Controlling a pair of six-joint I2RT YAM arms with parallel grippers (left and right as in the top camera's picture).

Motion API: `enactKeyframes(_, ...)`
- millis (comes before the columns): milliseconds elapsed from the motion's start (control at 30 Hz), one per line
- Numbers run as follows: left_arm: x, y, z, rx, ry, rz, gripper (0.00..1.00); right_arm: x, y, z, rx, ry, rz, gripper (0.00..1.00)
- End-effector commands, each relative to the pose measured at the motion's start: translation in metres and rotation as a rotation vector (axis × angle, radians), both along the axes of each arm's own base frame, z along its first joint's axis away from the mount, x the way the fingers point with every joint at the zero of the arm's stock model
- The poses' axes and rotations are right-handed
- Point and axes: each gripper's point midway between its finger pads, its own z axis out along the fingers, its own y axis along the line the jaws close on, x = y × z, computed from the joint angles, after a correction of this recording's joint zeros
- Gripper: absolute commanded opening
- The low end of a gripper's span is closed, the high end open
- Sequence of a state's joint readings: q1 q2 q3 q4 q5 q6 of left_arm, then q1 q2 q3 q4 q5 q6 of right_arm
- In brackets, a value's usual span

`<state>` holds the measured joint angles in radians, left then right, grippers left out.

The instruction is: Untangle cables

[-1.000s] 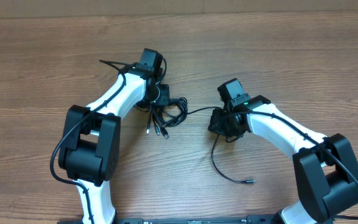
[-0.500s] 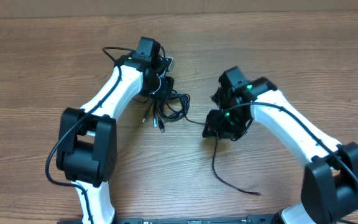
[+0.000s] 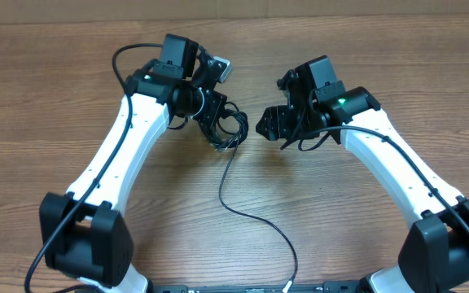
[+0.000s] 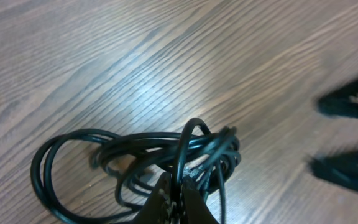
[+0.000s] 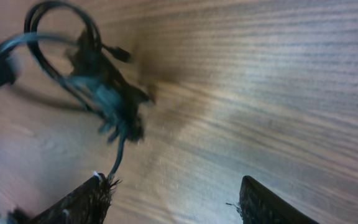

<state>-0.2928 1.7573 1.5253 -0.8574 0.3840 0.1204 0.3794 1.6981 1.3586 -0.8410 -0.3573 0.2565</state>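
Note:
The cables (image 3: 230,135) are a small bundle of thin black loops, lifted a little off the wooden table (image 3: 55,81). My left gripper (image 3: 218,126) is shut on one strand of the bundle; in the left wrist view the strand runs up between the closed tips (image 4: 179,188) with the loops (image 4: 129,155) hanging beyond. One long strand (image 3: 243,207) trails from the bundle toward the table's front edge. My right gripper (image 3: 267,127) stands open just right of the bundle. In the right wrist view its fingers (image 5: 86,199) are wide apart, and the blurred bundle (image 5: 107,93) sits ahead on the left.
The wooden table's far edge meets a pale wall (image 3: 340,8) at the back. Thicker black wires (image 3: 124,61) loop off the left arm. In the left wrist view the right gripper's dark fingers (image 4: 353,99) show at the right.
The right gripper has opened and let go of the strand it held. Both arms have moved toward the far side. The freed strand now lies long toward the front edge.

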Motion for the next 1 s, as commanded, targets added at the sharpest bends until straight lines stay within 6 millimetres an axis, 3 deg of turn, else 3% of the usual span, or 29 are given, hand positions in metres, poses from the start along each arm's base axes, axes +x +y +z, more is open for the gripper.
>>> enactKeyframes(0, -0.004, -0.008, 0.042, -0.071, -0.093, -0.056, 0.04, 0.008, 0.001, -0.006, 0.007, 0.028, -0.053, 0.65)
enactKeyframes(133, -0.003, -0.001, 0.038, -0.062, -0.052, 0.033, 0.04, 0.005, 0.006, -0.012, 0.008, 0.047, -0.040, 0.65)
enactKeyframes(333, -0.004, 0.039, -0.008, 0.091, 0.129, 0.392, 0.04, 0.000, 0.014, -0.028, 0.002, 0.111, -0.064, 0.65)
enactKeyframes(600, -0.021, 0.039, -0.069, 0.173, 0.226, 0.367, 0.04, -0.006, 0.028, -0.044, 0.025, 0.123, -0.063, 0.65)
enactKeyframes(767, -0.018, 0.053, -0.091, 0.238, 0.266, 0.477, 0.04, -0.007, 0.028, -0.057, 0.051, 0.162, -0.152, 0.60)
enactKeyframes(967, -0.008, 0.047, -0.113, 0.237, 0.273, 0.471, 0.05, -0.012, 0.035, -0.072, 0.086, 0.172, -0.181, 0.57)
